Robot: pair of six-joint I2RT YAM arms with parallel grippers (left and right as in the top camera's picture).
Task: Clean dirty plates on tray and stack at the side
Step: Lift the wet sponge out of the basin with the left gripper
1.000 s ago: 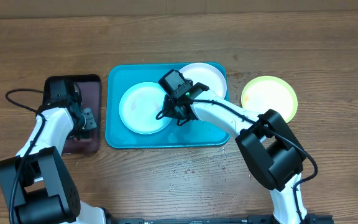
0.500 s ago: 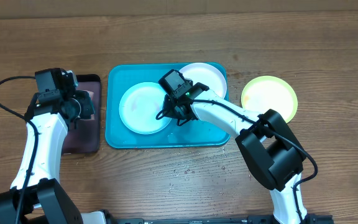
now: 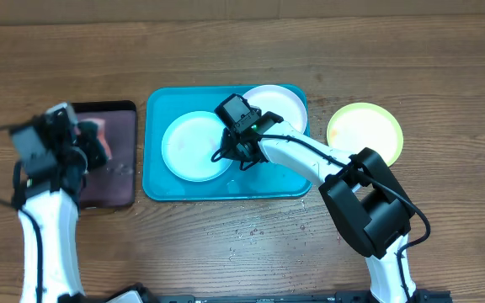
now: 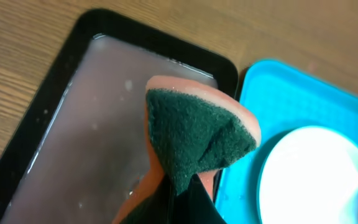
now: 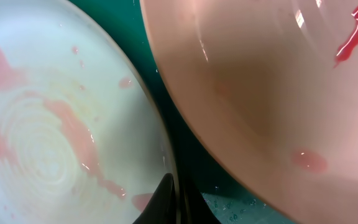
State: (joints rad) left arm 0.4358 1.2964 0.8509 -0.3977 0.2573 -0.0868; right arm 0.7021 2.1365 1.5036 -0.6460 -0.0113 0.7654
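Note:
The teal tray (image 3: 154, 181) holds a light blue plate (image 3: 188, 145) with red smears and a white plate (image 3: 280, 105) at its back right. A yellow-green plate (image 3: 365, 133) lies on the bare wood to the right of the tray. My right gripper (image 3: 236, 156) is shut on the light blue plate's right rim (image 5: 160, 140), next to the white plate (image 5: 260, 81). My left gripper (image 3: 89, 151) hangs above the black-rimmed tray (image 3: 125, 181), shut on a sponge (image 4: 197, 134) with an orange body and a dark green scouring face.
The black-rimmed tray (image 4: 55, 93) holds pinkish water and stands just left of the teal tray (image 4: 272, 81). Small droplets or crumbs (image 3: 247, 229) dot the wood in front of the teal tray. Bare tabletop stretches along the back and far right.
My left arm has lifted out of the black-rimmed tray and swung left and up with the sponge in its grip. The right arm and the plates have not moved.

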